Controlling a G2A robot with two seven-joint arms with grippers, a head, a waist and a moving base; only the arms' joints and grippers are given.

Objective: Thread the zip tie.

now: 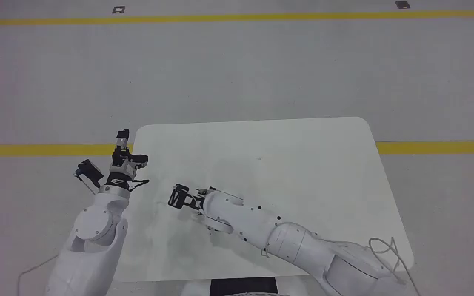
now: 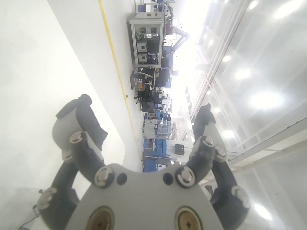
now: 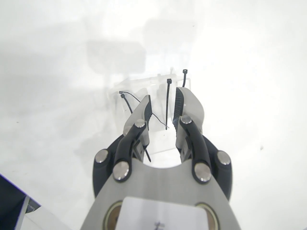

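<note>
R jaws part-open, empty, w/ the middle zip tie (image 3: 168, 104) in the gap btwn them, gripped by neither, standing in clear holder (image 3: 153, 82) on table (image 3: 239, 72), long axis running straight ahead; L jaws wide open, empty, well apart at table edge.

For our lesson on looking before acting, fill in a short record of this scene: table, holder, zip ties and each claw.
table: white, rounded corners
holder: clear, standing on the table
zip ties: black, several upright in the holder
right claw: open, astride the middle zip tie, not closed on it
left claw: open, holding nothing, by the table's left edge
</note>
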